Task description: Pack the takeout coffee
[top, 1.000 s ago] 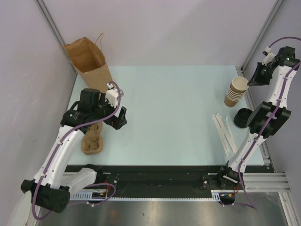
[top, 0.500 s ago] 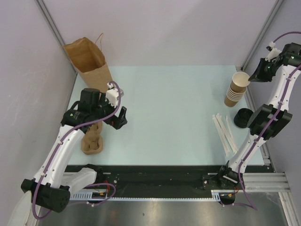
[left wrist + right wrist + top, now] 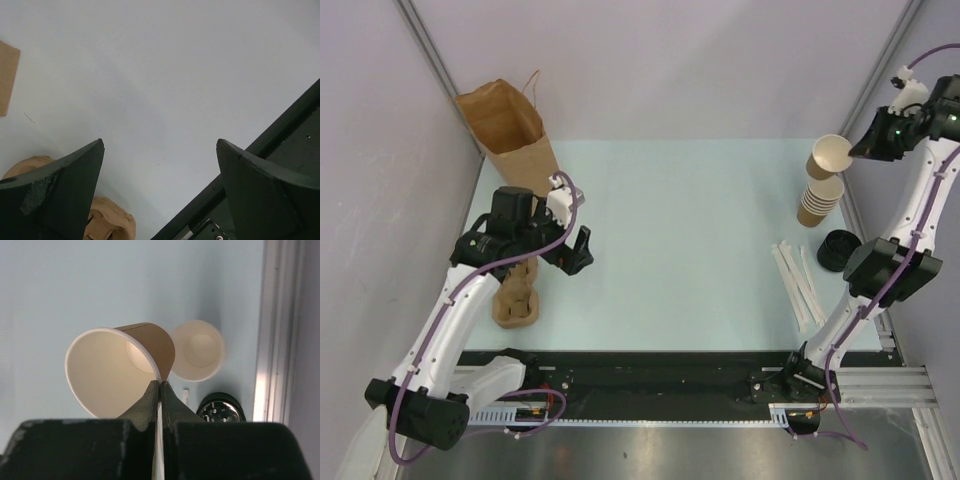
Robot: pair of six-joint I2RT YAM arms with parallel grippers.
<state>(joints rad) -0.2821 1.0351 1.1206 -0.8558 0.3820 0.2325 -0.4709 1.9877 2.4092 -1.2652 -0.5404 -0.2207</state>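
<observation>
No lidded takeout coffee shows in any view. My right gripper is shut on the rim of a lidless tan paper cup and holds it in the air above the stack of lidless cups. A black lid lies on the table just near of the stack. The brown paper bag stands open at the back left. My left gripper is open and empty above the table's left side.
A brown pulp cup carrier lies under my left arm near the front edge. White stir sticks lie at the right front. Walls stand close on the left, back and right.
My right gripper has risen and moved back, lifting the single cup off the stack. The left arm has not moved.
</observation>
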